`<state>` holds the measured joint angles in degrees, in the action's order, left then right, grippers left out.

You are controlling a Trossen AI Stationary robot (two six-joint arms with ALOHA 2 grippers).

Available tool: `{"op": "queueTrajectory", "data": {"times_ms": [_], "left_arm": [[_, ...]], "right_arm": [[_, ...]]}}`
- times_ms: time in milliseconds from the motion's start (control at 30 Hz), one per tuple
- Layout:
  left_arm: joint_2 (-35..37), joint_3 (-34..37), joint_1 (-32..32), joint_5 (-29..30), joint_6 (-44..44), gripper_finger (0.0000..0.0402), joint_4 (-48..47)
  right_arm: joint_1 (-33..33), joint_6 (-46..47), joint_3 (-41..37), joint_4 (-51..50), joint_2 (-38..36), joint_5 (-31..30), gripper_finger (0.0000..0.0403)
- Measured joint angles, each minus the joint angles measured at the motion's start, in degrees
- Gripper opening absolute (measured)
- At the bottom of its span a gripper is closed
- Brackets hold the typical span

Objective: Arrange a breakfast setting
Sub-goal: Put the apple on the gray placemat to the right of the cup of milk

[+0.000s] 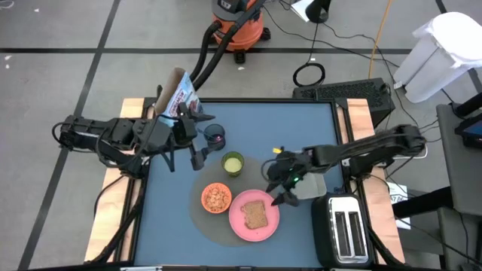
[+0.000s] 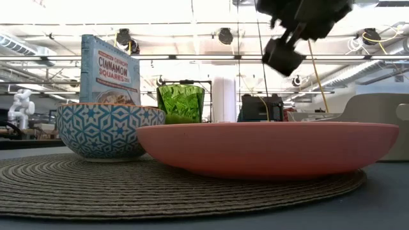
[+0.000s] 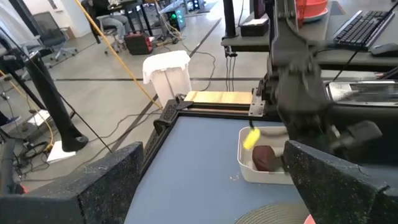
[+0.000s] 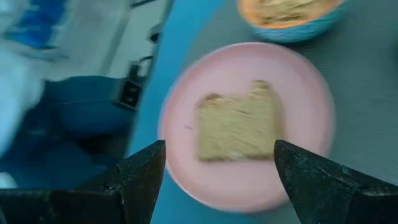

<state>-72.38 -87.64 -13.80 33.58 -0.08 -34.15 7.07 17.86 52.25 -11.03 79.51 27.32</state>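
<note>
A pink plate (image 1: 254, 218) with a toast slice (image 1: 256, 214) and a small orange bowl (image 1: 217, 198) sit on the round grey mat (image 1: 207, 222). A green cup (image 1: 233, 162) stands at the mat's far edge. A dark blue mug (image 1: 215, 135) and an upright cereal box (image 1: 181, 94) stand farther back. A dark red fruit (image 3: 264, 158) lies in the clear tub (image 3: 249, 171). My right gripper (image 1: 277, 186) is open and empty above the plate's right rim, over the toast (image 4: 239, 127). My left gripper (image 1: 184, 156) is open and empty left of the mug. The purple spoon is out of view.
A black toaster (image 1: 346, 226) stands at the near right corner. The clear tub (image 1: 312, 184) lies under my right arm, which bears a yellow tag (image 3: 250, 138). Bare blue table lies near left (image 1: 166, 226). Wooden rails (image 1: 113, 218) edge the table.
</note>
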Motion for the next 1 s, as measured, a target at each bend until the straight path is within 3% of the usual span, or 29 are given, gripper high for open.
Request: {"op": "queueTrajectory", "data": {"times_ms": [233, 400, 667, 1000], "left_arm": [[-0.8, 0.0, 0.2, 0.0, -1.2, 0.0392, 0.5], [-1.5, 0.0, 0.7, 0.0, -2.1, 0.0392, 0.9], [-2.5, 0.0, 1.1, 0.0, -2.4, 0.0392, 1.1], [-2.8, 0.0, 1.2, 0.0, -2.7, 0.0392, 0.9]], "right_arm": [[-0.5, -9.4, 0.0, -20.0, -14.5, -20.2, 0.0291], [-0.5, -13.3, 0.0, -25.5, -20.3, -30.9, 0.0291], [-0.5, -13.2, 0.0, -26.4, -21.7, -33.1, 0.0299], [-0.6, -15.5, -0.1, -35.8, -21.5, -33.3, 0.0366]]}}
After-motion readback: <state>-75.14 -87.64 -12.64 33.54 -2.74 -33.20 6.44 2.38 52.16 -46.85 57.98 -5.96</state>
